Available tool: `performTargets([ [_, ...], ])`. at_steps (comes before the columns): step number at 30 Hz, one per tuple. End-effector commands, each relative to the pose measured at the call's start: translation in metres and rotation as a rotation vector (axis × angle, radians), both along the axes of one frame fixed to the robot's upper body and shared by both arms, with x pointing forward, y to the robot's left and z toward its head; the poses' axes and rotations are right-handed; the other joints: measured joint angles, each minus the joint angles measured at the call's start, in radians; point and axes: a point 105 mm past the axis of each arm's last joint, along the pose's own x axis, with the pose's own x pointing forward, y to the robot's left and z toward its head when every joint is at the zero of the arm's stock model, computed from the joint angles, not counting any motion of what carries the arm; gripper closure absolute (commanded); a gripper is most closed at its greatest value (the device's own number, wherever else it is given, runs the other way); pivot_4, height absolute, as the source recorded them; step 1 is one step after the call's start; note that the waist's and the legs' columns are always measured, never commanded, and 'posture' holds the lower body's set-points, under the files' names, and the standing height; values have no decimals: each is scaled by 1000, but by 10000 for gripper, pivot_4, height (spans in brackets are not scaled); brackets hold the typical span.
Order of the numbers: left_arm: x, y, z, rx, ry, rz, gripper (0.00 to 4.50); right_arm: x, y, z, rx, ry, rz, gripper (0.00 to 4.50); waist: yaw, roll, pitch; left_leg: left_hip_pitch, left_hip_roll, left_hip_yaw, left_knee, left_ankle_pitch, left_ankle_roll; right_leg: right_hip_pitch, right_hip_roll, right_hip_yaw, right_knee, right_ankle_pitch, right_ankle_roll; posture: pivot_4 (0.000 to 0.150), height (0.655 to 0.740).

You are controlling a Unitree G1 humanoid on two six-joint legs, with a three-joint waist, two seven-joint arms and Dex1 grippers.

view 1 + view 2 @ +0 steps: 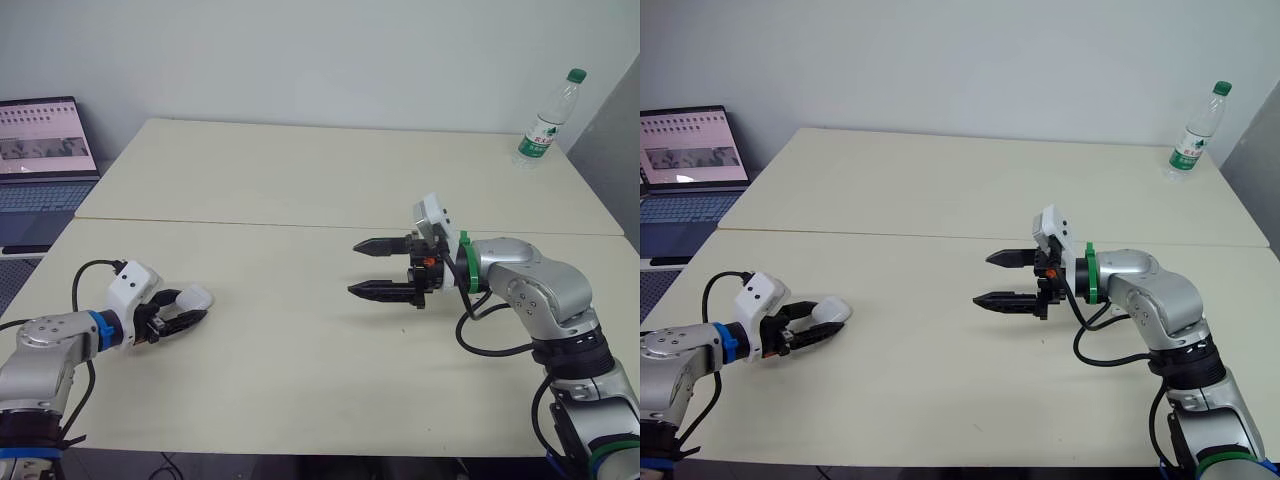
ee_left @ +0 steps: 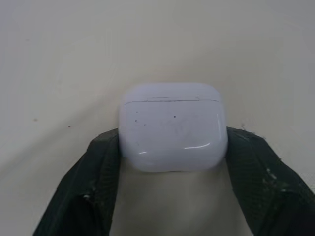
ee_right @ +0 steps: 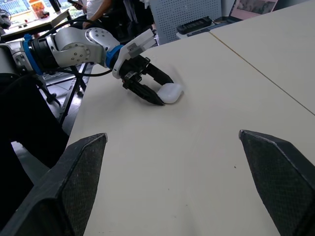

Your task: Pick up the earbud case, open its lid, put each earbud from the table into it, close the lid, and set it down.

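Note:
The white earbud case [image 1: 193, 297] lies on the table near its left front, lid closed. My left gripper [image 1: 191, 305] is shut on it, and the two fingers [image 2: 98, 162] press against its opposite sides in the left wrist view, where the case [image 2: 173, 128] shows its lid seam. My right gripper [image 1: 353, 268] hovers open over the middle of the table, pointing left toward the case, with nothing between its fingers [image 3: 83, 167]. From the right wrist view the case [image 3: 171, 92] is some way ahead, held by the left arm.
An open laptop [image 1: 40, 150] sits on a lower surface at the far left. A plastic water bottle [image 1: 548, 118] stands at the table's back right corner. A seam [image 1: 300, 226] runs across the cream table between its two halves.

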Motion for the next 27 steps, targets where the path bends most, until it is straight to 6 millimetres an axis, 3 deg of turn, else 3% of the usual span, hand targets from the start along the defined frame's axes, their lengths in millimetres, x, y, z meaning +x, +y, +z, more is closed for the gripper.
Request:
performTargets([
  [1, -2, -6, -3, -4, 5, -31, 17498, -3, 1, 13, 13, -59, 16, 0, 0, 0, 0, 0, 0, 0, 0, 0, 0, 0, 0, 0, 0, 0, 0, 1500, 7400],
  [6, 22, -32, 38, 26, -218, -94, 17498, 8, -1, 15, 6, -85, -48, 0, 6, 0, 0, 0, 0, 0, 0, 0, 0, 0, 0, 0, 0, 0, 0, 1500, 7400],
  [11, 41, -94, 108, 130, -657, -289, 17498, 19, 8, 15, 15, -41, -135, 0, 12, -1, 0, -2, -1, -2, 1, 0, 0, 0, 0, -2, 0, 0, 0, 1500, 7400],
  [14, 34, -123, 116, 265, -849, -437, 17498, 24, 15, 16, 36, 10, -162, 0, 6, -1, 0, -2, -1, 0, 1, 0, 0, 0, -1, 0, -1, 0, 0, 1500, 7400],
  [18, 26, -143, 122, 374, -1066, -576, 17498, 27, 28, 18, 66, 73, -182, 0, -1, -1, 0, -1, 0, 2, -1, 0, 0, -2, 0, 2, 0, 0, 0, 1500, 7400],
  [27, 17, -163, 127, 451, -1299, -754, 17498, 27, 58, 30, 140, 165, -181, 0, 6, -1, 0, -2, -1, 1, 1, 0, 0, -1, -1, 0, 0, 1, 0, 1500, 7400],
])
